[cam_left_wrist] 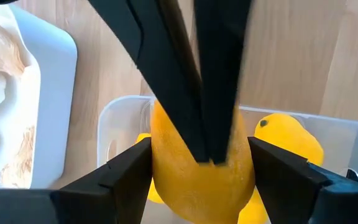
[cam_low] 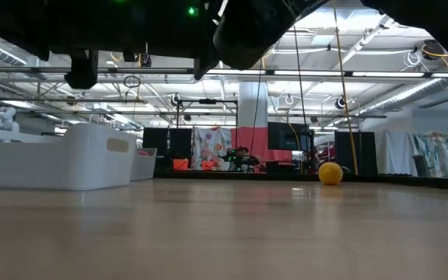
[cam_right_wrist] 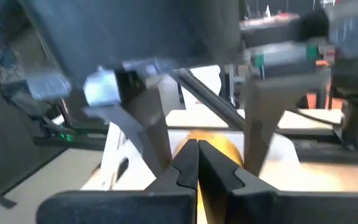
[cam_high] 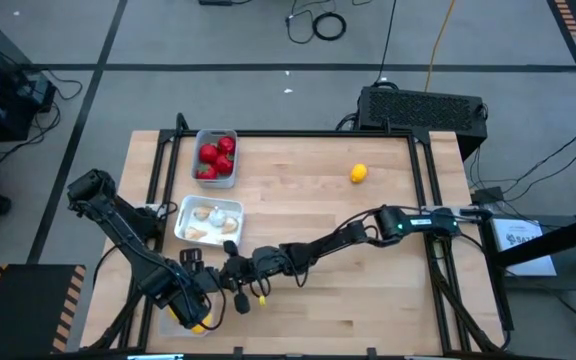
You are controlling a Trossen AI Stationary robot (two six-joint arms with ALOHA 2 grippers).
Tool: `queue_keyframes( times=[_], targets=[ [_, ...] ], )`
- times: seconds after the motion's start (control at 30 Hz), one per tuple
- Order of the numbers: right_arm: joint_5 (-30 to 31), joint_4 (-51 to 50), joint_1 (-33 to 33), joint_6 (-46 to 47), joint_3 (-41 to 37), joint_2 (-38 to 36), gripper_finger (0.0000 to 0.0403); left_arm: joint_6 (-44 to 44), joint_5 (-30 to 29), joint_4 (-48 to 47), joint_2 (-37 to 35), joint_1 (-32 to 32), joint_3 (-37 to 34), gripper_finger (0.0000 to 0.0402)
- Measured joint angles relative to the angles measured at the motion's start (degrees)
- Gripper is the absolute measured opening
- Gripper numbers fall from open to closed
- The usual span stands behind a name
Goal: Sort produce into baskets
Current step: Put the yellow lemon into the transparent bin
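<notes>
My left gripper (cam_left_wrist: 199, 152) is over the clear tray (cam_left_wrist: 347, 134) at the table's near left and is shut on a yellow lemon (cam_left_wrist: 197, 186). More lemons lie in that tray. My right gripper (cam_right_wrist: 197, 152) reaches across from the right, shut and empty. Its fingertips (cam_left_wrist: 207, 155) are right at the held lemon's upper side. In the high view the two grippers meet near the clear tray (cam_high: 173, 318). One lemon (cam_high: 358, 173) lies loose on the far right of the table. Red fruits (cam_high: 216, 160) fill the grey tray. Garlic bulbs (cam_high: 208, 222) lie in the white tray (cam_high: 182, 213). My left gripper pinches the lemon between its two fingers, one on each side (cam_left_wrist: 161, 171), coming from above. The lemon sits upright between them, above the clear tray's inside. My right gripper's shut tips stand against the lemon's top; whether they touch it I cannot tell.
The white tray (cam_left_wrist: 48, 81) stands close beside the clear one, and the grey tray (cam_high: 200, 136) is farther back. The loose lemon also shows in the low view (cam_low: 330, 173), with the white tray (cam_low: 68, 155) at the left. Black rails border the table.
</notes>
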Motion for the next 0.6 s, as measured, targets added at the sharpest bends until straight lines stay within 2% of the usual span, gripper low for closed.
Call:
queue_keyframes(
  times=[0.5,0.6],
  targets=[
    [0.03,-7.2,-0.34,-1.71,0.02,0.28,0.0,-0.14,-1.31,0.02,0.0,0.04,0.0,0.0256],
    [-0.94,-13.65,-1.12,-2.04,0.0,-2.11,0.0,-1.23,-1.33,0.02,0.0,0.04,0.0,0.0256]
  ],
)
